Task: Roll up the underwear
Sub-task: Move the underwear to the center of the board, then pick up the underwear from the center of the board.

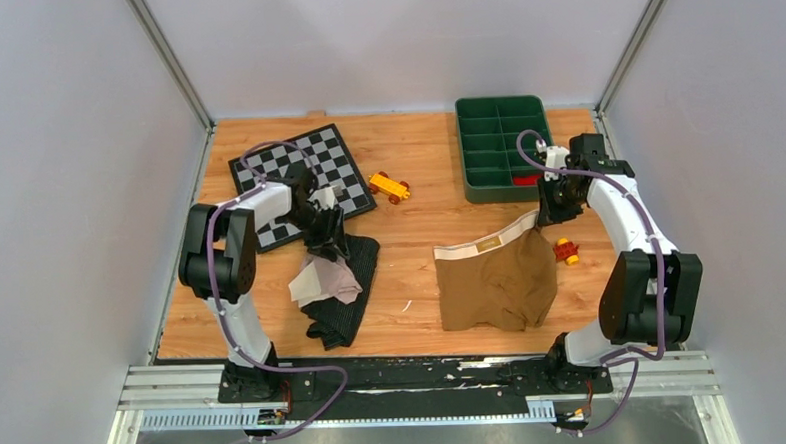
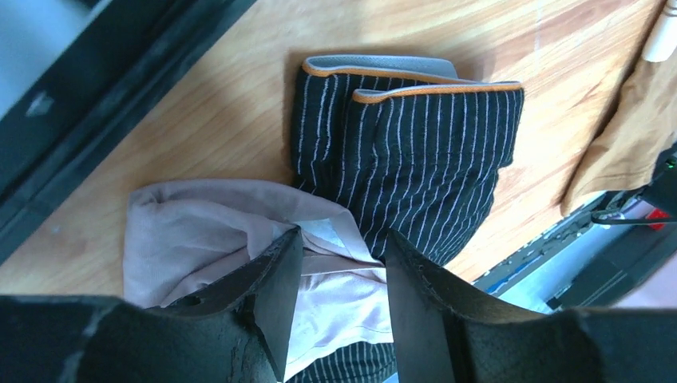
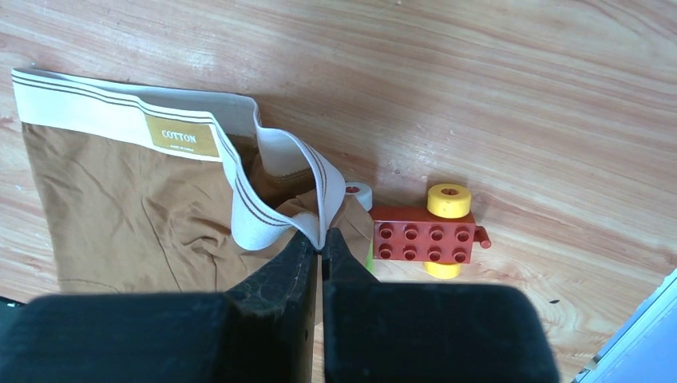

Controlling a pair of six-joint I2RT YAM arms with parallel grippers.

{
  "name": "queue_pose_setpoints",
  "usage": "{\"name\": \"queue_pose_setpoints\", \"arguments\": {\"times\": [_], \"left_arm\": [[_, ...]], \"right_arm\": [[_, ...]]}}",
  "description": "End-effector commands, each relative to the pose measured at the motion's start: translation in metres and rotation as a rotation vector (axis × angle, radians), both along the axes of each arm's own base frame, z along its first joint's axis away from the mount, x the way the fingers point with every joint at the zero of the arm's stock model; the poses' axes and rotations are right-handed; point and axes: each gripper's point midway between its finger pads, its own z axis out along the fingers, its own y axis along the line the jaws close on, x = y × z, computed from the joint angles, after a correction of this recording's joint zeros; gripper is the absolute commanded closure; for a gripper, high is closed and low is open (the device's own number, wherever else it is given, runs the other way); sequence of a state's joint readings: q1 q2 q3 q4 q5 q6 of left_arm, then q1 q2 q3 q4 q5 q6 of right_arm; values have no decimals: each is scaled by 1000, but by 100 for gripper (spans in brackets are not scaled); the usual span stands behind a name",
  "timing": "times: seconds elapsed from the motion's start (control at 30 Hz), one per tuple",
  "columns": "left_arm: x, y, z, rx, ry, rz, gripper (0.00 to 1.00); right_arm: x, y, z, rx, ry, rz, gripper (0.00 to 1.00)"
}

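The tan-brown underwear [image 1: 497,283] lies flat right of centre. Its cream waistband [image 3: 120,120] has a gold label. My right gripper [image 3: 322,239] is shut on the waistband's right corner and holds that corner lifted off the table. The black underwear [image 2: 415,152] has white pinstripes and an orange-edged grey waistband, and lies folded on the left. The pale pink underwear [image 2: 192,231] is crumpled on top of it. My left gripper [image 2: 343,247] hangs just over the pink cloth, open, its fingers [image 2: 279,295] apart with the cloth showing between them.
A checkerboard mat [image 1: 302,181] lies at the back left and a green compartment tray [image 1: 501,147] at the back right. An orange toy car [image 1: 389,187] sits between them. A red and yellow brick toy [image 3: 427,239] rests beside the tan underwear's right edge.
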State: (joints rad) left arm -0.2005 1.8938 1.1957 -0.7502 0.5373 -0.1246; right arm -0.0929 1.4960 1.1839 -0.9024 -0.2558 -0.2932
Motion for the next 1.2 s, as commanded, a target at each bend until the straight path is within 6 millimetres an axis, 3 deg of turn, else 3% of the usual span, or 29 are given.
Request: {"name": "queue_pose_setpoints", "arguments": {"times": [0.0, 0.13, 0.23, 0.37, 0.5, 0.63, 0.77, 0.97, 1.17], "left_arm": [[-15, 53, -15, 184, -21, 24, 48], [-4, 79, 21, 229, -115, 62, 50], [11, 73, 64, 200, -285, 67, 50], [26, 16, 119, 54, -548, -40, 46], [27, -62, 145, -104, -652, -78, 45], [27, -120, 138, -277, -582, 93, 45], [26, -161, 97, -324, -433, 195, 46], [32, -191, 44, -189, -350, 150, 57], [38, -210, 19, -194, -265, 182, 60]], "right_arm": [[12, -10, 9, -49, -71, -19, 100], [14, -13, 13, -67, -97, -6, 100], [17, -12, 18, -68, -123, 5, 100], [17, -6, 21, -42, -144, 27, 100], [15, -3, 21, -30, -161, 33, 100], [13, 0, 19, -10, -164, 32, 100], [10, 1, 14, -2, -158, 22, 100], [8, 3, 14, 12, -156, 18, 100], [12, 5, 19, 20, -178, 24, 100]]}}
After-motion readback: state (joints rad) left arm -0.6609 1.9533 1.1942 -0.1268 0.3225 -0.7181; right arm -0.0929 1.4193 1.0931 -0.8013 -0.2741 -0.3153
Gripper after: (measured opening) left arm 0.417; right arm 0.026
